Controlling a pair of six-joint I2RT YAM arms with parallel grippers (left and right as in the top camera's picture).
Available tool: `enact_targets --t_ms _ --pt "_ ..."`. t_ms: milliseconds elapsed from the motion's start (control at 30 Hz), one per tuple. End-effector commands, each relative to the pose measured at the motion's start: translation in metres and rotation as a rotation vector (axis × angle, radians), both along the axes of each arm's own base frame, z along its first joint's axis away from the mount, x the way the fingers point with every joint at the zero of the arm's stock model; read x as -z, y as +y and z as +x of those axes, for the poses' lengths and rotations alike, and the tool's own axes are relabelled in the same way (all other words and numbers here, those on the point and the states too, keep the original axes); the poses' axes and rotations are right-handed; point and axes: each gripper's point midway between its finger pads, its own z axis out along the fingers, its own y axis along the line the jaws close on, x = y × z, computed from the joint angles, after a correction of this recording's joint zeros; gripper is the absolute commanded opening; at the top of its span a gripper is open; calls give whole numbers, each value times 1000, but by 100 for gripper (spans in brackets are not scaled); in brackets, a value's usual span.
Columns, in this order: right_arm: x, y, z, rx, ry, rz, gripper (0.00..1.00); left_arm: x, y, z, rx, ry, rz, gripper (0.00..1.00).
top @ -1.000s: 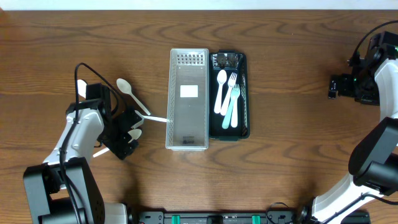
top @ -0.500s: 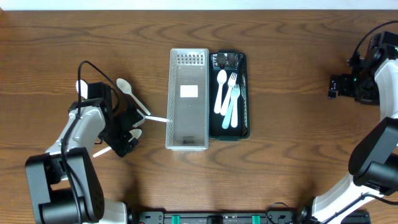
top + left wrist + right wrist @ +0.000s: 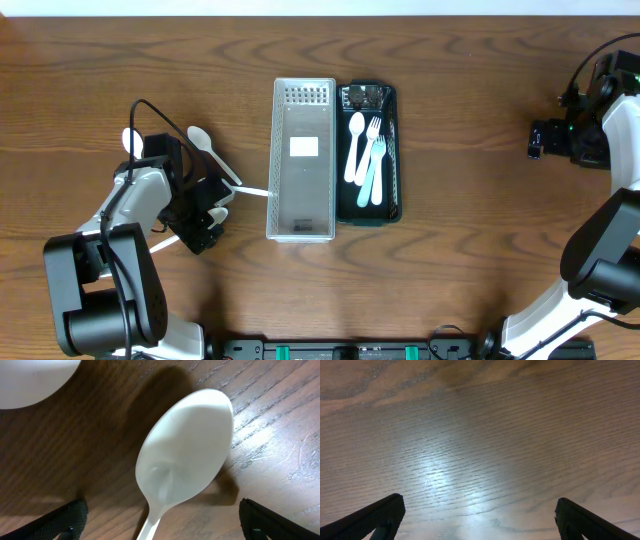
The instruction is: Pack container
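A dark teal container (image 3: pixel 393 205) sits mid-table and holds a white spoon (image 3: pixel 355 145), a white fork (image 3: pixel 372 135) and a pale blue fork (image 3: pixel 374 175). Against its left side lies a clear lid (image 3: pixel 303 160). My left gripper (image 3: pixel 208 208) is low over the table left of the lid, and it is open. In the left wrist view it (image 3: pixel 162 522) straddles the handle of a white spoon (image 3: pixel 185 455) lying bowl-up, touching nothing. Another white spoon (image 3: pixel 205 145) lies just beyond. My right gripper (image 3: pixel 540 140) hangs open over bare wood at the far right (image 3: pixel 480 520).
A thin white utensil (image 3: pixel 255 190) rests between my left gripper and the lid's edge. A white handle (image 3: pixel 160 243) sticks out near my left arm. A rounded white thing (image 3: pixel 30 380) shows at the top left of the left wrist view.
My left arm has lowered slightly, with its gripper still open over the spoon. The right arm has not moved.
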Motion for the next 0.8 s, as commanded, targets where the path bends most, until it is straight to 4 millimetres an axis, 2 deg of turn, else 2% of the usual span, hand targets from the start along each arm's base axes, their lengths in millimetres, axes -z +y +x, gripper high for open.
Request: enact_targets --t_ms 0,33,100,233,400,567,767 --pt "0 -1 -1 -7 -1 2 99 10 -3 -7 11 44 -20 94" --pt "0 -1 -1 -7 -1 2 99 10 -3 -7 11 44 -20 89" --pt "0 -1 -1 -8 -1 2 99 10 -3 -7 11 44 -20 72" --pt "0 -1 -1 -8 -1 2 99 10 -3 -7 11 44 -20 68" --pt "0 -1 -1 -8 -1 2 99 10 -3 -7 11 44 -20 38" --pt "0 -1 -1 -7 -1 2 99 10 -3 -7 11 44 -20 36" --pt "0 -1 -1 -8 -1 2 99 10 -3 -7 11 43 -19 25"
